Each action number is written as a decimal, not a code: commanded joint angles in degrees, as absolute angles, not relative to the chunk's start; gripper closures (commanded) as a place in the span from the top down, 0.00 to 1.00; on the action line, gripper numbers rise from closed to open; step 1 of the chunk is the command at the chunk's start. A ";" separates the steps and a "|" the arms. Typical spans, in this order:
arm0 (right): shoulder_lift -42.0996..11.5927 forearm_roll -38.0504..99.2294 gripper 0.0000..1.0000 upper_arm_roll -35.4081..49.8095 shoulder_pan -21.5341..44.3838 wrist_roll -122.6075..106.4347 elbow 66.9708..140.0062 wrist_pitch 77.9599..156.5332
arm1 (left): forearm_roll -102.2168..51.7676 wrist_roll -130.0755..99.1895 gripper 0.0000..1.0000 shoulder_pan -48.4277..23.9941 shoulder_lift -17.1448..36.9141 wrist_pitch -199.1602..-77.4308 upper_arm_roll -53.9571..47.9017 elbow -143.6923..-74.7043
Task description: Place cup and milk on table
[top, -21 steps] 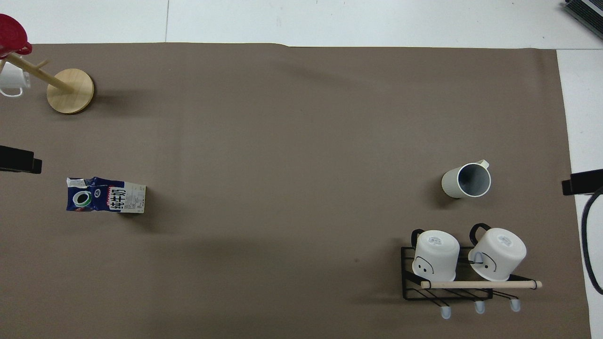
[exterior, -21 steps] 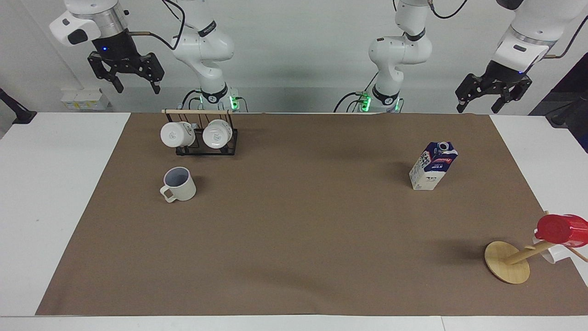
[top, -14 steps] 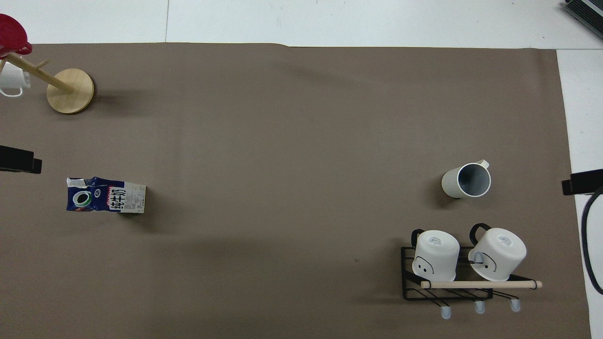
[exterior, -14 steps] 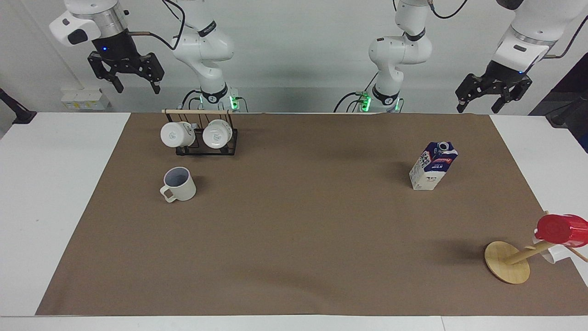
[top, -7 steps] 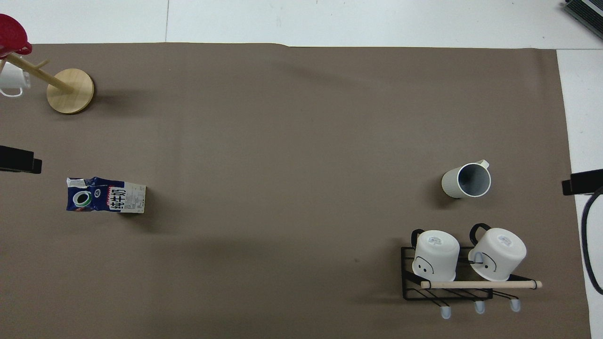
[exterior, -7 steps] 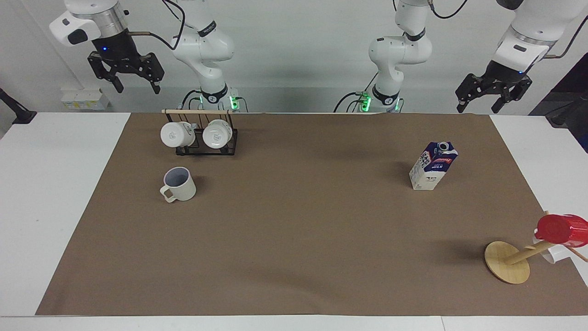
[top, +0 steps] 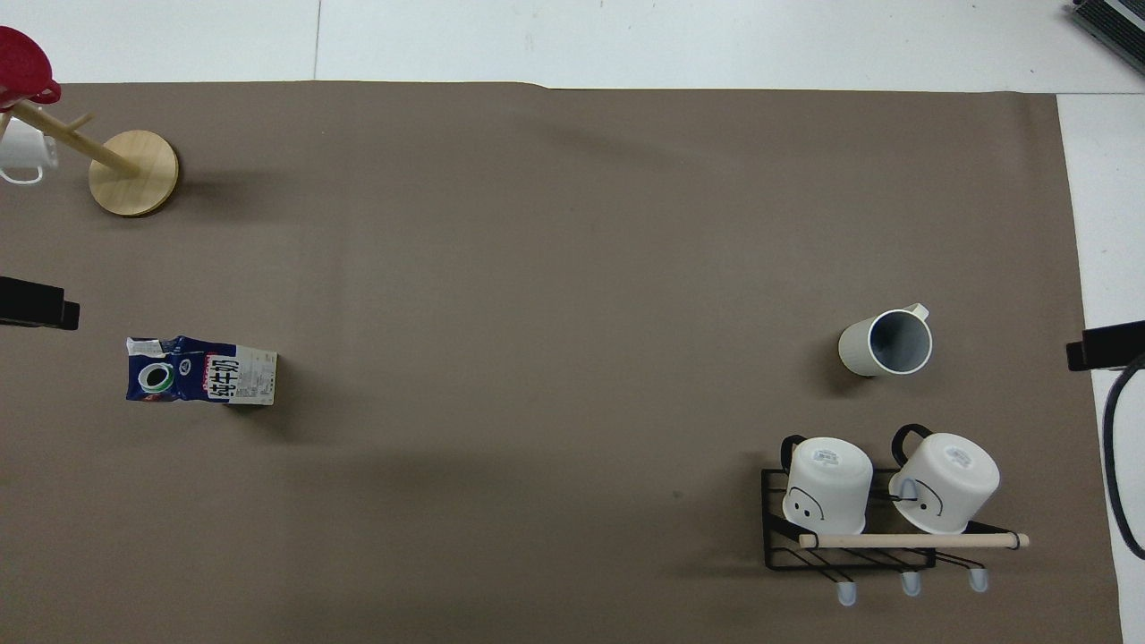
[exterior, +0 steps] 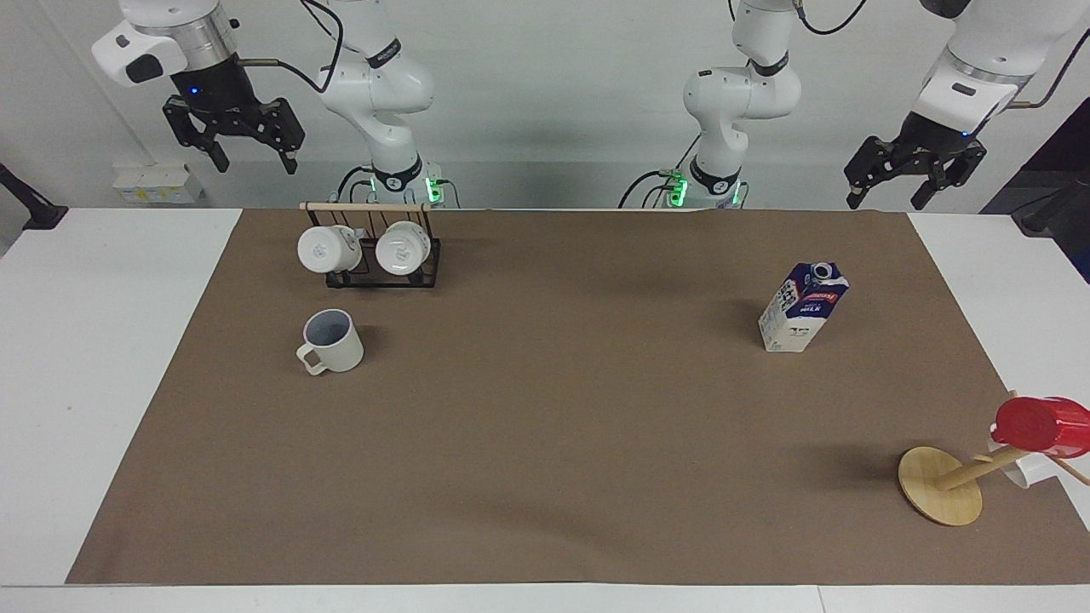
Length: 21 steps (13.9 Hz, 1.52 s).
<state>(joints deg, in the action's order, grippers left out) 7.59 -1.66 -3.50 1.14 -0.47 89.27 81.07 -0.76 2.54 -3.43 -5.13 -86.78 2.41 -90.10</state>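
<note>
The cream cup stands upright on the brown mat of the table, toward the right arm's end; it also shows in the overhead view. The blue and white milk carton stands upright on the mat toward the left arm's end, and shows in the overhead view. My right gripper hangs open and empty, high above the table's edge by the robots. My left gripper hangs open and empty, high above the same edge at the left arm's end. Both arms wait.
A black wire rack holding two white mugs stands nearer to the robots than the cup. A wooden mug tree with a red cup and a white mug stands farther from the robots than the milk.
The right gripper has not moved. The cup, the milk and the left gripper have not moved.
</note>
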 commanded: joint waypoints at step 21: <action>3.96 -1.14 1.00 -3.08 2.72 5.88 113.19 113.17 | -0.62 2.72 1.00 -3.34 -5.27 -85.61 2.55 -89.39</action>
